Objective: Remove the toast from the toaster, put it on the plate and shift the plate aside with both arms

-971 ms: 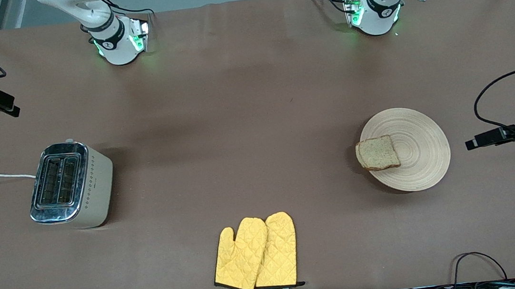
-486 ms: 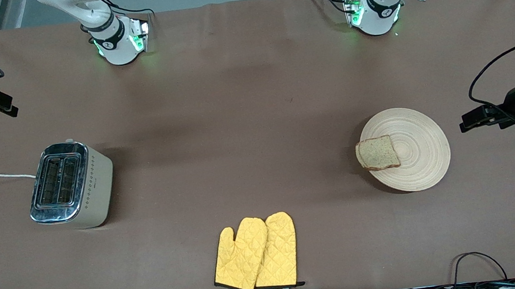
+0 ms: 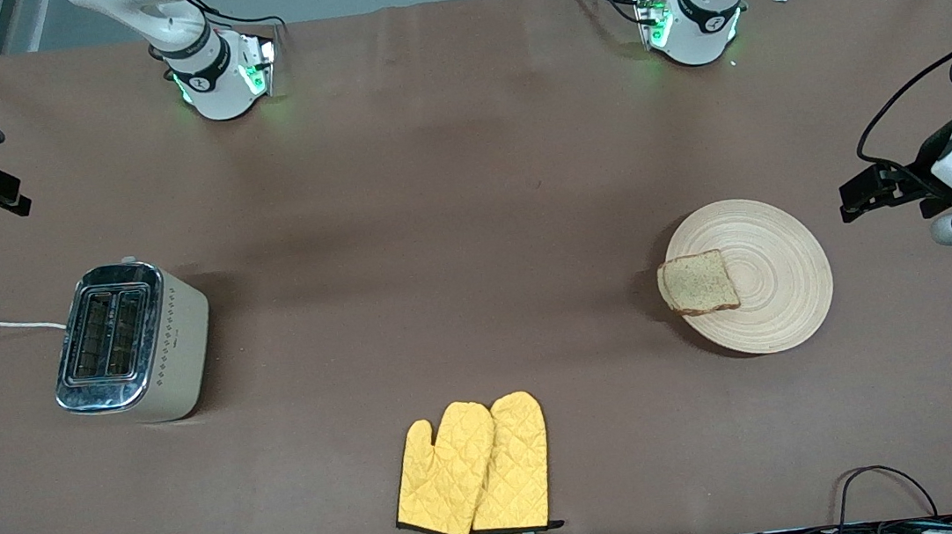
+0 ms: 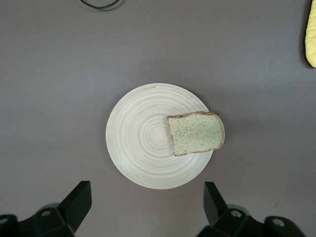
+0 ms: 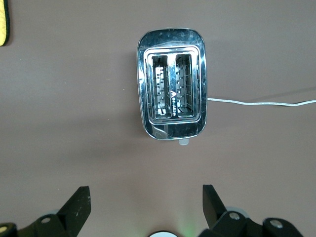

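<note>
toast (image 4: pixel 196 134) on plate (image 4: pixel 138 157) beneath open left gripper (image 4: pixel 146 205).

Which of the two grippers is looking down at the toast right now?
The left gripper: its wrist view shows the toast on the plate, while the right gripper, also open, sees only the toaster.

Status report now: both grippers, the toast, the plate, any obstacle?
Left gripper open, high over plate. Right gripper open, high over toaster. Toast on plate's rim, overhanging. Nothing in the way.
</note>
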Controlling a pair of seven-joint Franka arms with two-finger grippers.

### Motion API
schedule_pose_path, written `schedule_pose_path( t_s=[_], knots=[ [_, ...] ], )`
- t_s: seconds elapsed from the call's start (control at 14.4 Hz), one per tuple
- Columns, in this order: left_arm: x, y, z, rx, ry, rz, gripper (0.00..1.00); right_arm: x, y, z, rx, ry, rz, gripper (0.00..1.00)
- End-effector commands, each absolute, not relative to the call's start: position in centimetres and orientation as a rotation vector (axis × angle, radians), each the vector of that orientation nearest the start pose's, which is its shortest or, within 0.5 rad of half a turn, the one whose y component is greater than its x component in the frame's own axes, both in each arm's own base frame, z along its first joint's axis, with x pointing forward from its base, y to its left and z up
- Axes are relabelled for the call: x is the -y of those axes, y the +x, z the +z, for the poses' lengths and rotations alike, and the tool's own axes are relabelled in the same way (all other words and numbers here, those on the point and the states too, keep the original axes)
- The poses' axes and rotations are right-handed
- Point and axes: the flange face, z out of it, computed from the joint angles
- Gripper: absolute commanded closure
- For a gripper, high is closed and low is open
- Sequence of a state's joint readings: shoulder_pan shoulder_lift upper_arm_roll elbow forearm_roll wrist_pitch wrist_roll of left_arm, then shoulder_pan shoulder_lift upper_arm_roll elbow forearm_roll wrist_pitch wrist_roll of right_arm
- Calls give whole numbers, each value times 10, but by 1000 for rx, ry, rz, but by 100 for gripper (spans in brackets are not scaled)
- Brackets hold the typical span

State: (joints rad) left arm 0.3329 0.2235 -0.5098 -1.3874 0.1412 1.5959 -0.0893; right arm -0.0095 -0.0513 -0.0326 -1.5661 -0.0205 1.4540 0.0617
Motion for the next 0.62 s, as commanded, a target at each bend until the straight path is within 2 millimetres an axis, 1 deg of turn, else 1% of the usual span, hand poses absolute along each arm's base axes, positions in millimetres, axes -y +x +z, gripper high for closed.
schedule_pose_path(
  t_s=[0.0,0.21,0.28,0.35,0.42,0.56],
  knots=[
    [64,585,634,-107,-3038,-53,0,29,522,643,-150,-3151,109,0],
    [61,562,656,-98,-3018,-24,0,30,522,643,-147,-3151,107,0],
    [54,553,665,-81,-3019,-14,0,29,522,643,-145,-3150,109,0],
    [50,546,668,-72,-3030,10,0,32,523,642,-152,-3151,109,0],
    [42,541,670,-51,-3064,33,0,32,522,643,-150,-3151,109,0],
    [28,523,668,-25,-3120,70,0,35,522,643,-159,-3150,114,0]
  ],
)
